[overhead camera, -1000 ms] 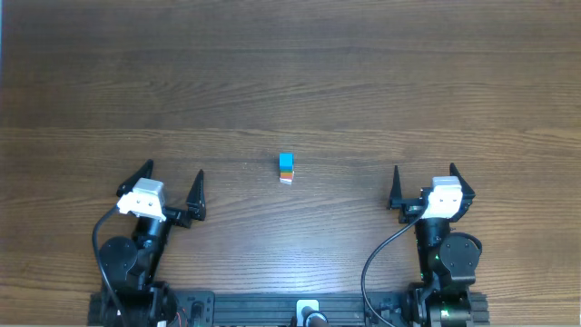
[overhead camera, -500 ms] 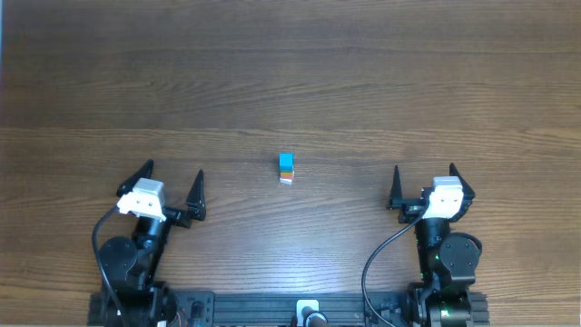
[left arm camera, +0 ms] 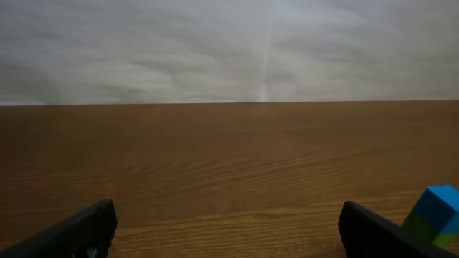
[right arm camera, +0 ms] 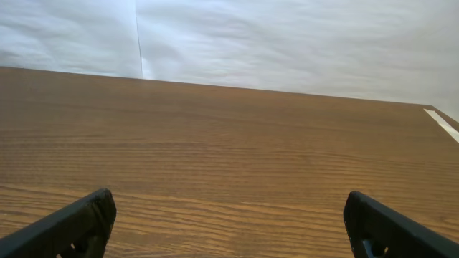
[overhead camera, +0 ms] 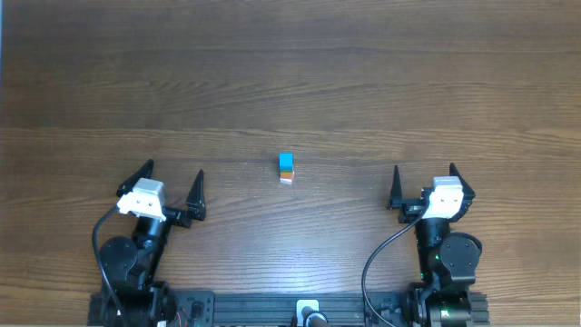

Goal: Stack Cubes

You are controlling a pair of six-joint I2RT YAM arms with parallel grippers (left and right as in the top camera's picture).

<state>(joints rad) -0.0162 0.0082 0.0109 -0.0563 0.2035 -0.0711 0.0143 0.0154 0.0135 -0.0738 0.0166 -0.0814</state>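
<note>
A small stack of cubes (overhead camera: 286, 169) stands upright near the middle of the wooden table, a blue cube on top, then green, orange and white showing beneath it. In the left wrist view its blue top and green layer (left arm camera: 434, 215) peek out beside one finger. My left gripper (overhead camera: 172, 185) rests open at the table's near left, well apart from the stack. At the near right sits my right gripper (overhead camera: 424, 183), also open, nothing between its fingers.
The wooden table (overhead camera: 290, 82) stretches bare behind and to both sides of the stack. A pale wall (right arm camera: 287, 43) rises beyond its far edge. The arms' bases and a black rail (overhead camera: 290, 309) line the near edge.
</note>
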